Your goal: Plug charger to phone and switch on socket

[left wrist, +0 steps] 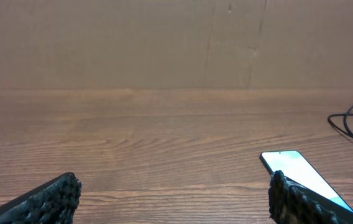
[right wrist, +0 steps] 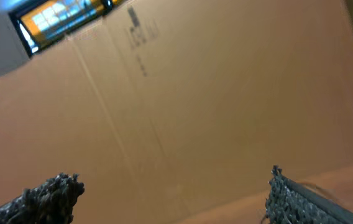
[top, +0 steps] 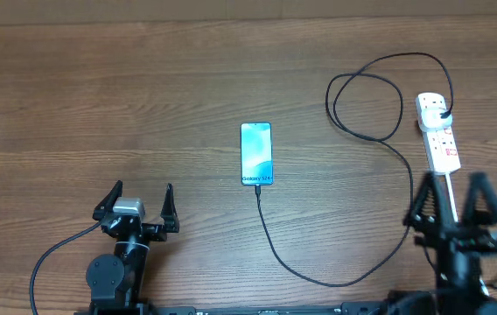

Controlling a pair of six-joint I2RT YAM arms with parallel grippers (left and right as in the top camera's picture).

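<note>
White elongated plastic power-strip socket (top: 439, 140) lies on the brown wooden table (top: 143, 87), long axis running 12 to 6 o'clock, just at 12 o'clock of our wide-open right end effector (top: 451, 189), well apart from our equally wide left end effector (top: 143, 187).

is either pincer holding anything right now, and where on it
Nothing is held: the left pincer and the right pincer are both open and empty.

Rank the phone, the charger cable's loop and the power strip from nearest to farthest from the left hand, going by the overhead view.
From the left hand:
1. Phone, mid-table, to its right.
2. Charger cable's loop, farther right and back.
3. Power strip, far right side.
</note>
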